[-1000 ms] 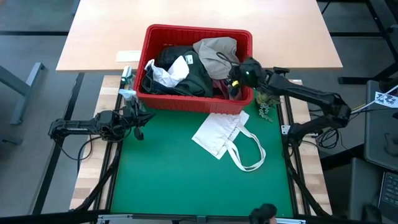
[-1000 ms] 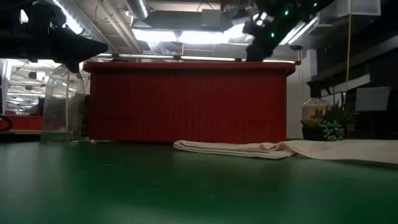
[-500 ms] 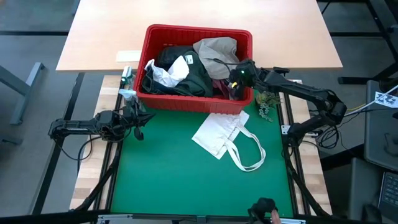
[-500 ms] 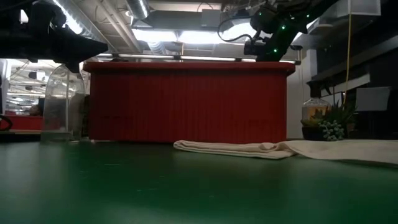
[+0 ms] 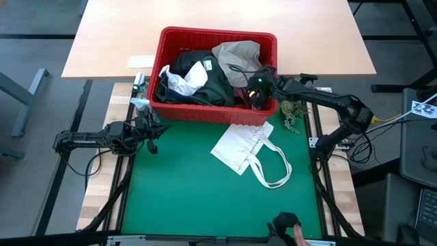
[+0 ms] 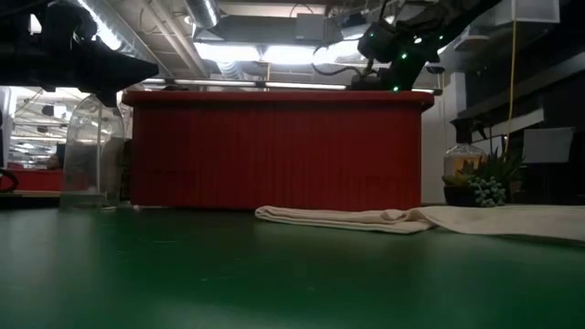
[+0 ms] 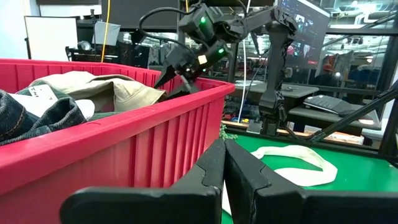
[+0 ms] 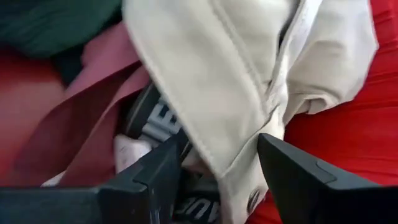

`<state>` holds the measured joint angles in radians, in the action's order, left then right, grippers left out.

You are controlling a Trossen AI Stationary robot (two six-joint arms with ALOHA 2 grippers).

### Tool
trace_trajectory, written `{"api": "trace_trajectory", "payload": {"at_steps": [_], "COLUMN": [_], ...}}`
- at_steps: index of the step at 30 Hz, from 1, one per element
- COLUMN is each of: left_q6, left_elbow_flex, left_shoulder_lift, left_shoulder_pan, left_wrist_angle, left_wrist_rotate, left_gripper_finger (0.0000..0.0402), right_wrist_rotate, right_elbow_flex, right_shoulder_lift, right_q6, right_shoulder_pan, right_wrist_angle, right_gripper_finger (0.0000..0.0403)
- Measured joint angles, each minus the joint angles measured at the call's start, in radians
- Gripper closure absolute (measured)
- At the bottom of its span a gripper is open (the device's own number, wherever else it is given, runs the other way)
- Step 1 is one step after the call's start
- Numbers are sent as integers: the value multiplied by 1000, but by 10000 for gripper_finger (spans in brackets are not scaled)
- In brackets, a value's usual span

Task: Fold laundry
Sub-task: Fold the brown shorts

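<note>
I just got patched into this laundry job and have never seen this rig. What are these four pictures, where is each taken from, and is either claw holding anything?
You see two dark robot arms at a green table. One camera looks straight down, one sits at table height, and one rides on each wrist.

The red slatted plastic basket of mixed clothes stands at the back. A cream cloth tote bag lies flat on the green mat in front of it.

The right claw is open, reaching into the basket's right end, its fingers around a fold of the tan top, not closed on it. A maroon piece lies beside.

The left claw waits shut and empty, left of the basket.
</note>
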<state>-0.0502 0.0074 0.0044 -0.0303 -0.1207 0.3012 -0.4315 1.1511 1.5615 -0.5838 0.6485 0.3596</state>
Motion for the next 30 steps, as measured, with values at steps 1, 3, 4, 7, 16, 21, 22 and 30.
{"api": "trace_trajectory", "payload": {"at_steps": [1, 3, 4, 7, 16, 21, 22, 30], "left_q6": [0, 0, 0, 0, 0, -1, -1, -1], "left_elbow_flex": [0, 0, 0, 0, 0, 0, 0, 0], "left_shoulder_lift": [0, 0, 0, 0, 0, 0, 0, 0], "left_shoulder_pan": [0, 0, 0, 0, 0, 0, 0, 0], "left_wrist_angle": [0, 0, 0, 0, -1, -23, -41, -217], "left_wrist_rotate": [0, 0, 0, 0, 0, -2, -5, -32], "left_gripper_finger": [398, 398, 398, 398, 398, 398, 398, 398], "right_wrist_rotate": [-13, -22, -22, -21, -20, 32, 40, 50], "right_elbow_flex": [0, 0, 0, 0, 55, 199, 235, 522], "right_shoulder_lift": [9, 24, 28, 29, 29, 29, 29, 29], "right_q6": [0, 1, 1, 5, 53, 60, 61, 60], "right_shoulder_pan": [0, 0, 0, 0, -14, -42, -52, -132], "right_wrist_angle": [-19, -53, -68, -85, -76, 19, 40, 172], "right_gripper_finger": [189, 195, 202, 247, 381, 395, 396, 396]}}
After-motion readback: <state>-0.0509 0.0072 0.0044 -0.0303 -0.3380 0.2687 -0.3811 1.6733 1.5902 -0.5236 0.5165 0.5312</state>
